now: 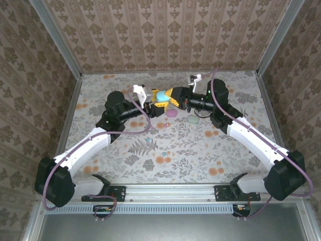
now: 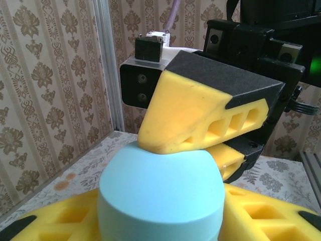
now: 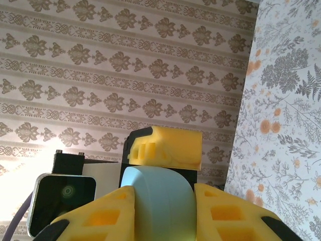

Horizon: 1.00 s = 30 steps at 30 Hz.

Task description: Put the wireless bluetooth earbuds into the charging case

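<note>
A light blue egg-shaped charging case (image 1: pixel 162 95) is held up over the far middle of the table, between both grippers. My right gripper (image 1: pixel 173 98) is shut on the case (image 3: pixel 160 206), one yellow finger on each side. My left gripper (image 1: pixel 154 100) flanks the case (image 2: pixel 160 196) closely. Its fingers (image 2: pixel 50 221) lie against the case's sides, and I cannot tell whether they press. A right fingertip (image 2: pixel 185 115) rests on the case's top. A tiny pinkish earbud (image 1: pixel 165 124) lies on the table below, and a bluish speck (image 1: pixel 149 138) lies nearer me.
A pink egg-shaped case (image 1: pixel 172 113) and a mint one (image 1: pixel 193 119) lie on the floral table just below the grippers. Patterned walls with metal corner posts (image 1: pixel 70 55) enclose the table on three sides.
</note>
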Each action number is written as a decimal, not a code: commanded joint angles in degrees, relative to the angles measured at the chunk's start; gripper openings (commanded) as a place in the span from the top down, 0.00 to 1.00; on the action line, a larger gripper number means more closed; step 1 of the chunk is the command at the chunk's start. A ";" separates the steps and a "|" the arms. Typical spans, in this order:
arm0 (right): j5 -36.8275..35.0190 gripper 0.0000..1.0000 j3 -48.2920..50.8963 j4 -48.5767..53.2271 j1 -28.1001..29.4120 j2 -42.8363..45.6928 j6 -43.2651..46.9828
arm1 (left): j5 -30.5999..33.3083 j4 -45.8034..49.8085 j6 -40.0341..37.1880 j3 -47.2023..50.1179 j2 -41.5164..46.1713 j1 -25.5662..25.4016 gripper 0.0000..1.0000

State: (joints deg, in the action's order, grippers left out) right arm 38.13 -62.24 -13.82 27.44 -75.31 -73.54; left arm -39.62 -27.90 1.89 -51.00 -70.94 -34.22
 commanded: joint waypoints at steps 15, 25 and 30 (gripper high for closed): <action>-0.07 0.77 1.24 -1.71 0.07 -0.01 -0.16 | -0.11 -2.98 2.11 -0.09 -0.34 -0.41 0.55; 0.15 0.76 1.23 -2.65 0.07 0.07 -0.59 | 0.34 -3.61 2.46 0.27 -0.25 -0.41 0.52; 0.32 0.76 2.85 -8.56 -0.02 -0.09 -4.18 | -0.04 -3.34 2.32 0.20 -0.43 -0.41 0.55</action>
State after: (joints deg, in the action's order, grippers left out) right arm 38.13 -60.36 -17.10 27.38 -75.37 -74.89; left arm -39.35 -29.39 3.42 -50.98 -71.20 -34.22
